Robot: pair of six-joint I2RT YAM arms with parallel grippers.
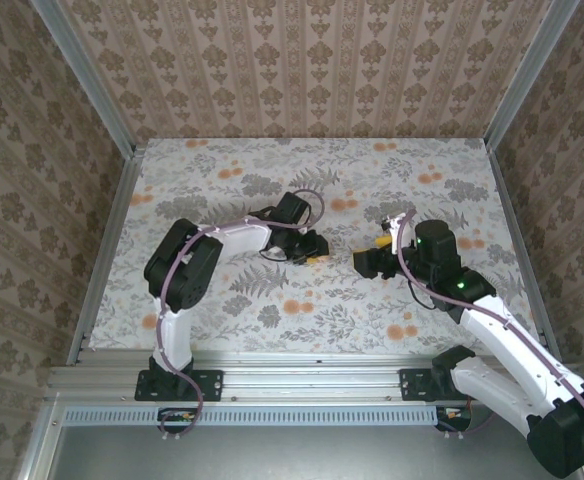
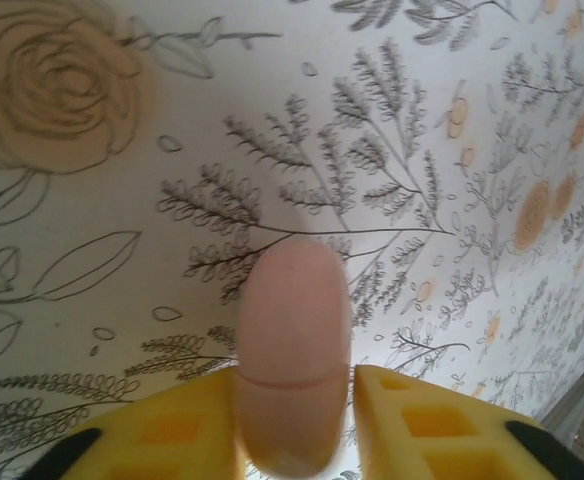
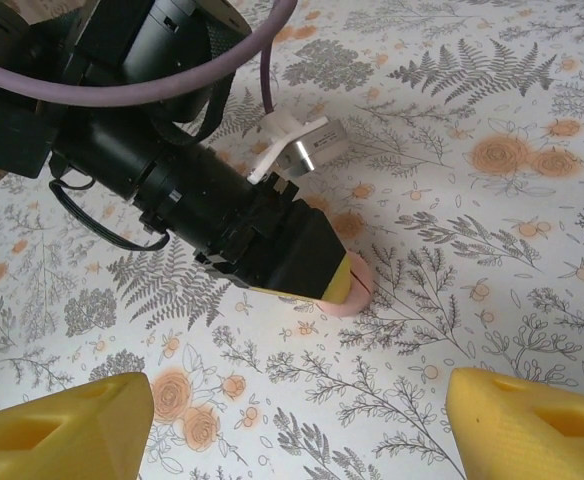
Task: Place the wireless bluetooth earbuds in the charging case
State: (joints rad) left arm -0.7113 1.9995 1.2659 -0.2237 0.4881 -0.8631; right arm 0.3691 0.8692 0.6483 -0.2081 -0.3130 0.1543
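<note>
- my left gripper has the pink case between its yellow fingers, snug on both sides; can't tell if i'm actually squeezing.
- the case is closed, low over the flowered table, near its middle.
- my right gripper is spread wide, empty, facing the case.

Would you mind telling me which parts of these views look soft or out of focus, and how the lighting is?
Left wrist: the pink case and the yellow fingers beside it are soft, the tablecloth behind sharper. Right wrist: print crisp, its own yellow fingertips at the bottom corners slightly soft. Top external: even light, no glare.
</note>
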